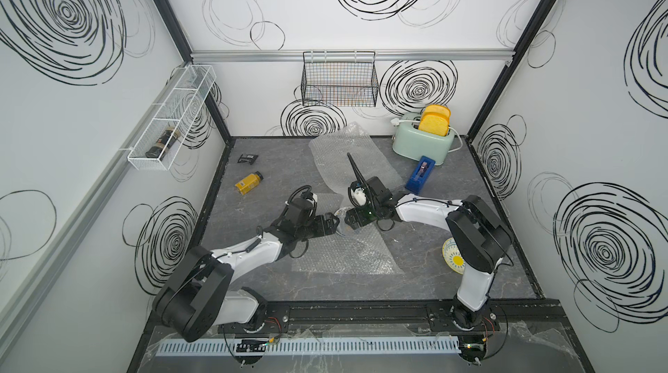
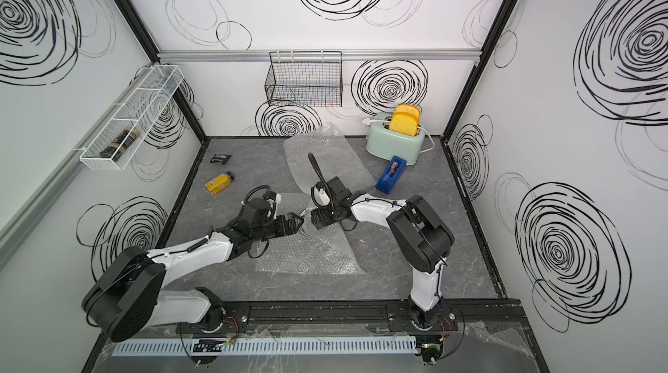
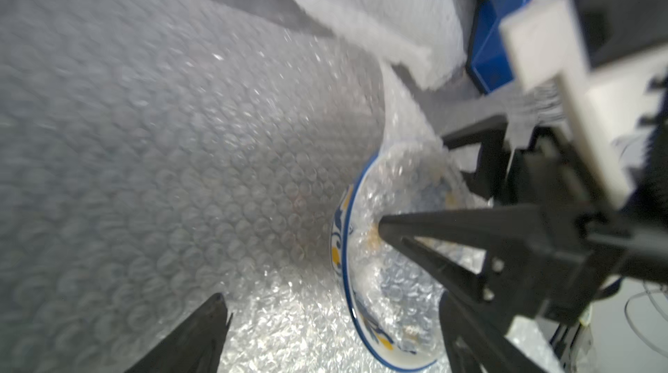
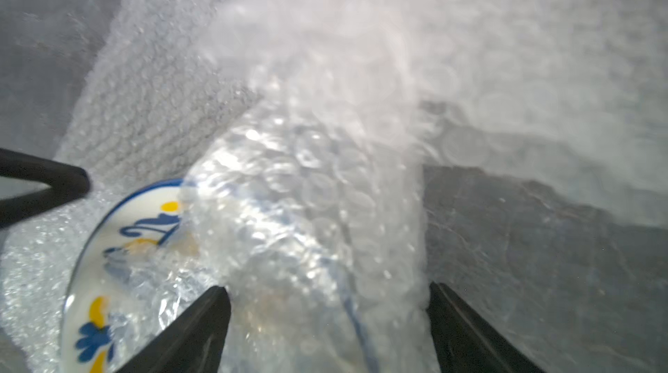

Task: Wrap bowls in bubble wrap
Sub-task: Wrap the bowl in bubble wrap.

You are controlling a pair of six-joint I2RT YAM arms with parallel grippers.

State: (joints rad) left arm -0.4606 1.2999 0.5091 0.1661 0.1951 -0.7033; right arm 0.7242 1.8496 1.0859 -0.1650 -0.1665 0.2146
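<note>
Bowl (image 3: 339,241) lies between the two grippers' tips on the wrap (image 3: 144,172), which folds half over it. Left gripper (image 3: 330,304) and right gripper (image 4: 327,290) both gape (nothing held). First fold seems done; next, pinch the loose edge and pull it across.

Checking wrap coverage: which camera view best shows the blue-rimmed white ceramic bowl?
Left wrist: the blue-rimmed white ceramic bowl shows a long rim arc, with the clear bubble wrap sheet folded into it. Right wrist shows only a bare patterned part; both top views show just a sliver.
</note>
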